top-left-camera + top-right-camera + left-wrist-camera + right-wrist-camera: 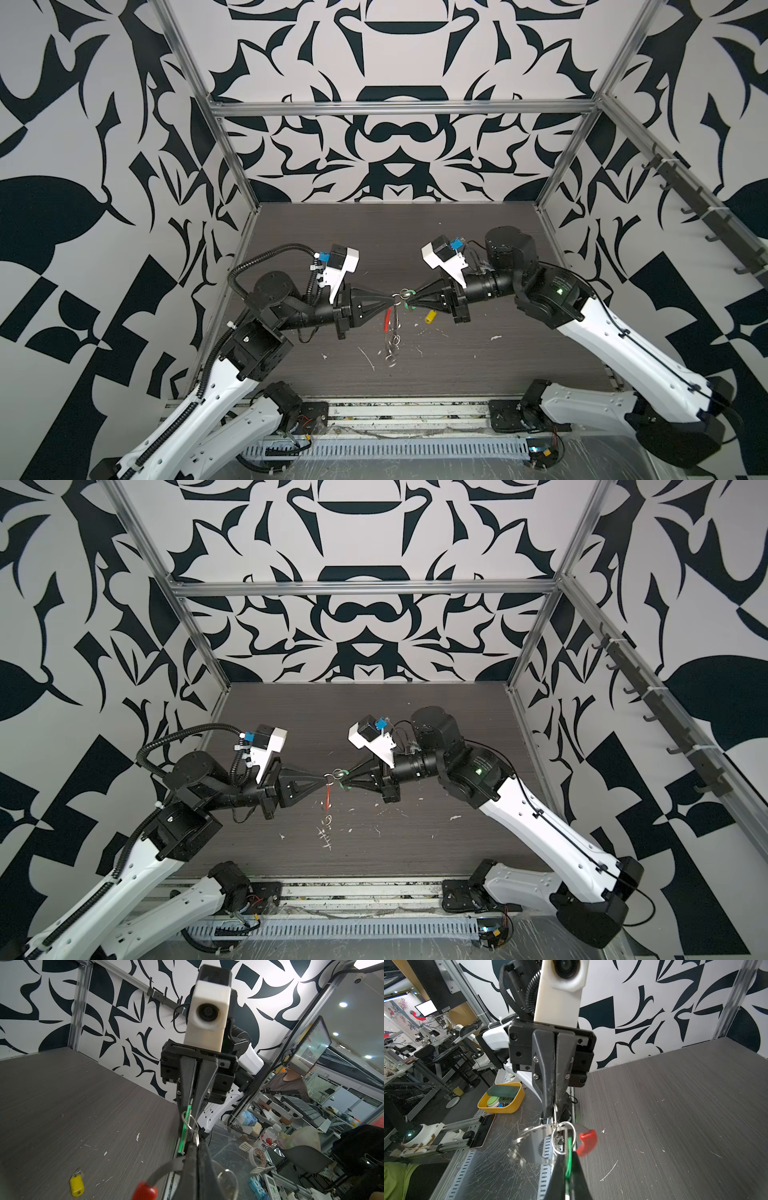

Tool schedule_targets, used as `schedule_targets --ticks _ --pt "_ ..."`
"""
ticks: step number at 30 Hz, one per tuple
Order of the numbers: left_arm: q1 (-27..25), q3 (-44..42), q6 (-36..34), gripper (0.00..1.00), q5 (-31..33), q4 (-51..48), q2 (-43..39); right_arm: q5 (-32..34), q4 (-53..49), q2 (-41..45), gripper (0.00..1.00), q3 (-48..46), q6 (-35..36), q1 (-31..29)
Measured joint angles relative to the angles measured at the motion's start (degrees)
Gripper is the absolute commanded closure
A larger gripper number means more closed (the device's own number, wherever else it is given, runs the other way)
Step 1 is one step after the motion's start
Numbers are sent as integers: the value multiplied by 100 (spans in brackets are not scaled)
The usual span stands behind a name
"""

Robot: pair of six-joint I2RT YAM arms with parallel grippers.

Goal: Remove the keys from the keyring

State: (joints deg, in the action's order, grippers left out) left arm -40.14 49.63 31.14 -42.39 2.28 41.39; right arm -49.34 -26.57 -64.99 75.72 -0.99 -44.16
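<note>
Keyring (164, 1167) hangs in the air between the two arms, above the middle of the dark surface (332, 232). Its red sleeve (588, 1141) sits on one arc and the thin hoop dangles below. The left gripper (390, 297) has its jaws fully closed on one of the small silver rings (554, 1108) at the top of the hoop, and so carries the whole keyring. Facing it, almost tip to tip, the right gripper (417, 296) has its jaws pressed together on the green key (182, 1140). The key's flat plastic head shows edge-on between them in both wrist views.

About half of the task looks done. The yellow key (430, 316) lies by itself on the surface, just beside the right gripper in a top view and clear of the hoop, so it is off. The green key is not yet free. Its own small ring appears linked with the silver rings that the left gripper holds, though the overlap there is too tangled to trace exactly. What remains, by my reading, is to work that ring out of the chain and set the green key down. White scraps (368, 358) litter the surface below.
</note>
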Motion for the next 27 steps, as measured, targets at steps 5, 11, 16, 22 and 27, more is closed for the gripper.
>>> schedule_targets --ticks 5,11,16,22,27 --pt "0 -2 136 100 -42 94 0 -101 2 0 100 0 2 33" --pt "2 -59 474 100 -164 483 24 -201 59 0 100 0 0 46" --pt "7 -61 625 100 -201 599 46 -256 94 0 100 -2 -2 68" --pt "9 -90 765 100 -247 737 48 -293 170 2 100 -44 -2 70" --pt "17 -133 841 100 -243 789 48 -321 275 4 100 -138 -24 96"
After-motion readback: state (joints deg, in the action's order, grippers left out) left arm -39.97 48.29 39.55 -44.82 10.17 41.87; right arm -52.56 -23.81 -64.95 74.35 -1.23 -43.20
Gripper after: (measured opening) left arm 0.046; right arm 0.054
